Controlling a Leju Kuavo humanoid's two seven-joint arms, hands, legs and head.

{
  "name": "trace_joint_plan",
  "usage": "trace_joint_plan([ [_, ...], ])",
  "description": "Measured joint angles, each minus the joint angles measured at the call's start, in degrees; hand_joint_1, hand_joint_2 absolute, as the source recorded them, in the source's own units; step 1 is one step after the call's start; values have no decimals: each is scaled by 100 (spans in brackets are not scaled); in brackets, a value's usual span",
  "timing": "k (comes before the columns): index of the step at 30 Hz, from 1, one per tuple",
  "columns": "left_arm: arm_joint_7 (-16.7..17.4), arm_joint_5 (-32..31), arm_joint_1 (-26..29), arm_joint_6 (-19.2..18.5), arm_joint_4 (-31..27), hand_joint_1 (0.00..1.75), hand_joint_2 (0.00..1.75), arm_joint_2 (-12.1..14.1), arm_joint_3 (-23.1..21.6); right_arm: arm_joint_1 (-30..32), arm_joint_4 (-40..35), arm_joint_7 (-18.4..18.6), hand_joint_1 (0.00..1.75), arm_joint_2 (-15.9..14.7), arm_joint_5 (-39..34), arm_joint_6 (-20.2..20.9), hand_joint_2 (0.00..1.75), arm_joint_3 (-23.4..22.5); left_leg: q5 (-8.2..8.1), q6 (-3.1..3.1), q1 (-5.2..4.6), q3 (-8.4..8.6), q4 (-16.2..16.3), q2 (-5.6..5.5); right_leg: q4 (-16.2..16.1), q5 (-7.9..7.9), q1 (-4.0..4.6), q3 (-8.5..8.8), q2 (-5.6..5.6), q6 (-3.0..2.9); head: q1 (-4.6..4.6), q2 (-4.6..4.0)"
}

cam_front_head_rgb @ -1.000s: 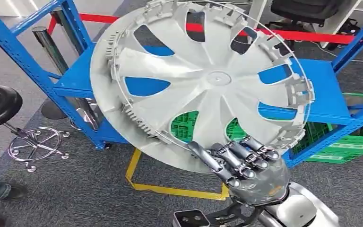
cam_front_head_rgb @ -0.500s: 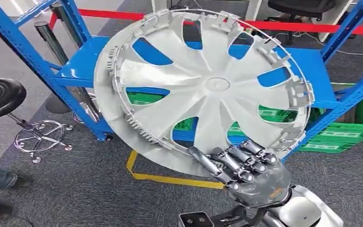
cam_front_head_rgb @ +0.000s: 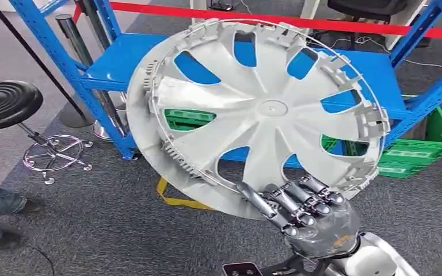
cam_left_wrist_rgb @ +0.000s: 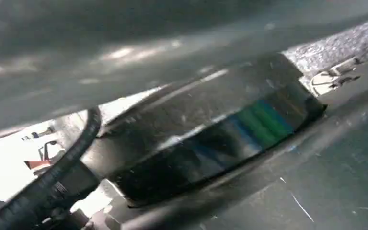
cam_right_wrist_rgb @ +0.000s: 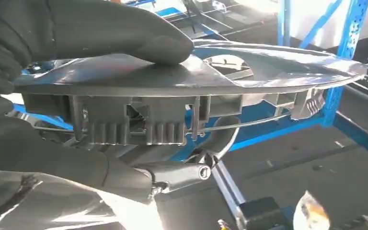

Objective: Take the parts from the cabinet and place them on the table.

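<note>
I have the right robot hand (cam_front_head_rgb: 308, 215) clamped on the lower rim of the wheel cover (cam_front_head_rgb: 265, 109) — in the right wrist view the thumb (cam_right_wrist_rgb: 120, 31) presses down on the smooth outer face while the fingers (cam_right_wrist_rgb: 52, 160) wrap under the ribbed clip side, so the edge is pinched from both faces. That grip makes sense to me: the cover is wide and thin, and taking it at the rim lets one hand carry it with the whole disc held out in front, tilted up toward the head camera so its back side, with clips and a wire retaining ring, faces me. It hangs in the air in front of the blue cabinet (cam_front_head_rgb: 121, 63), clear of the shelf board, with a green crate (cam_front_head_rgb: 420, 152) showing through the spoke openings and beside the cabinet lower down. I judge the part is out of the cabinet and the carry to the counter is what remains; no counter is in view. Of the left robot hand I cannot tell whether it is closed or spread — its wrist view is a dark blur. A black stool (cam_front_head_rgb: 6, 103) stands on the carpet near the cabinet's frame. I can read no brand, label or writing on the cover, the crate or the cabinet.
</note>
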Motion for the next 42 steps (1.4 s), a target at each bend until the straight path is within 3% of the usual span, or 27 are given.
trace_joint_plan([
  [1, 0, 0, -4, 0, 0, 0, 0, -6, -2, 4, -11, -4, 175, 17, 0, 0, 175, 0, 34, -26, -20, -47, 49, 1, -341, -87, 32, 243, 24, -30, -4, 0],
  [5, -2, 0, 17, 0, 0, 0, 0, 7, -4, 17, -15, -7, 175, 44, 0, 0, 175, 0, 217, -133, -9, -179, 35, -4, -319, 29, 1, -3, 2, -197, 2, 0],
  [7, -2, 0, 19, 0, 0, 0, 0, 4, -7, 4, -18, 0, 175, 63, 2, 0, 175, 0, -389, -194, 4, -306, 429, -8, -292, 136, 14, -101, -20, -330, -33, 0],
  [9, -2, 0, 26, 0, 0, 0, 0, 9, -7, 9, -15, 0, 175, 79, 2, 0, 175, 0, -995, -240, 12, -478, 1318, -8, -269, 255, 35, -260, -35, -351, -39, 0],
  [10, -2, 0, 26, 0, 0, 0, 0, 9, -7, 10, -15, 0, 175, 81, 2, 0, 175, 0, -1132, -244, 12, -521, 1745, -8, -242, 313, 47, -357, -43, -359, -37, 0],
  [11, -2, 0, 24, 0, 0, 0, 0, 11, -7, 10, -15, 0, 175, 83, 2, 0, 175, 0, -1089, -238, 12, -482, 1870, -8, -214, 353, 57, -440, -49, -364, -37, 0],
  [12, -2, 0, 23, 0, 0, 0, 0, 11, -9, 11, -15, -2, 175, 85, 2, 0, 175, 0, -918, -216, 10, -327, 1784, -8, -180, 399, 70, -535, -49, -367, -37, 0],
  [14, -2, 0, 19, 0, 0, 0, 0, 11, -9, 15, -15, -4, 175, 90, 2, 0, 175, 0, -545, -123, -8, 247, 1003, -12, -147, 483, 108, -675, -37, -367, -39, 0],
  [15, -2, 0, 13, 0, 0, 0, 0, 13, -11, 14, -17, -4, 175, 90, 2, 0, 175, 0, -507, -50, -28, 599, 493, -16, -144, 530, 116, -710, -33, -361, -35, 0],
  [16, -2, 0, -2, 2, 0, 0, 0, 22, -13, 15, -17, -2, 175, 92, 2, 0, 175, 0, -673, 20, -51, 870, 38, -9, -134, 572, 151, -746, -33, -331, -33, 0],
  [18, -2, 0, -9, 2, 0, 0, 0, 13, -15, 6, -17, -2, 175, 94, 2, 0, 175, 0, -658, 1, -85, 897, -153, -16, -166, 693, 99, -795, -58, -247, -28, 0],
  [20, -2, 0, -1, 0, 0, 0, 0, 11, -17, 6, -17, -15, 175, 107, 2, 0, 175, 0, -523, 54, -103, 827, -205, -13, -214, 813, 80, -823, -60, -171, -33, 0],
  [21, -2, 0, 0, -2, 2, 0, 0, 8, -20, 14, -15, -37, 175, 107, 2, 0, 175, 0, -421, 69, -58, 791, -286, 47, -169, 682, 78, -876, -34, -147, -46, 0],
  [22, -2, 0, -12, -7, 2, 0, 0, 6, -28, 2, -15, -48, 175, 109, 2, 0, 175, 0, -351, 120, -53, 716, -305, 35, 13, 363, 80, -1004, -14, -117, -20, 0],
  [24, -4, 0, -19, -20, 2, 0, 0, -7, -37, -10, -11, -50, 175, 114, 2, 0, 175, 2, -229, 143, -51, 544, -273, 39, 823, -277, 58, -1189, -5, -77, -2, 0],
  [25, -4, 2, -19, -20, 2, 0, 0, -7, -37, -11, -9, -52, 175, 116, 2, 0, 175, 7, -160, 139, -53, 447, -257, 41, 1290, -478, 53, -1272, -5, -54, -11, 0],
  [26, -11, 2, -19, -20, 2, 0, 0, -4, -37, -14, 2, -52, 175, 122, 0, 0, 175, 13, -100, 131, -52, 359, -240, 47, 1538, -464, 51, -1273, -5, -40, -6, 0],
  [27, -13, 2, -21, -22, 2, 0, 0, 0, -37, -18, 7, -52, 175, 125, 2, 0, 175, 15, -45, 122, -48, 267, -219, 51, 1544, -312, 44, -1168, -6, -27, -9, 0],
  [29, -20, 2, -29, -24, 2, 0, 0, -2, -39, -40, 9, -50, 175, 129, 2, 0, 175, 15, 57, 85, -31, 59, -140, 51, 926, 125, 26, -624, -7, -5, -11, 0],
  [30, -20, 2, -36, -24, 2, 0, 0, -2, -39, -64, 9, -46, 175, 142, 2, 0, 175, 15, 101, 52, -26, -17, -74, 43, 358, 177, 13, -205, -6, 1, -4, 0],
  [31, -22, 2, -36, -24, 2, 0, 0, 2, -39, -91, 9, -44, 175, 149, 2, 0, 175, 15, 121, 21, -37, -70, -33, 35, -27, -9, 3, 44, -3, 8, 0, 0],
  [32, -24, 2, -33, -24, 2, 0, 0, 0, -42, -113, 4, -44, 175, 164, 2, 0, 175, 17, 170, -14, -52, -125, 18, 32, -417, -148, 42, 294, 26, -69, -4, 0],
  [35, -35, 4, -20, -24, 2, 0, 0, 11, -42, -113, 9, -48, 175, 175, 2, 0, 175, 20, 348, -97, -48, -176, 0, 25, -297, -43, 59, 63, 15, -178, 11, 0],
  [36, -35, 4, -20, -24, 2, 0, 0, 17, -42, -137, 13, -48, 175, 184, 2, 0, 175, 20, 262, -129, -22, -232, 44, 7, -304, 26, 25, -16, -15, -260, 26, 0],
  [37, -39, 4, -15, -24, 2, 0, 0, 17, -42, -138, 17, -46, 175, 190, 2, 0, 175, 20, -82, -172, -23, -293, 195, 7, -296, 100, 33, -60, -17, -333, 11, 0],
  [40, -52, 4, -8, -24, 2, 0, 0, 22, -44, -149, 28, -44, 175, 214, 2, 0, 175, 24, -1079, -236, 2, -441, 1370, 8, -268, 337, 54, -307, -23, -373, -13, 0],
  [42, -63, 4, -14, -24, 2, 0, 0, 22, -44, -154, 39, -35, 175, 216, 2, 0, 175, 26, -1024, -234, 4, -392, 1765, 8, -218, 448, 63, -504, -32, -372, -13, 0],
])
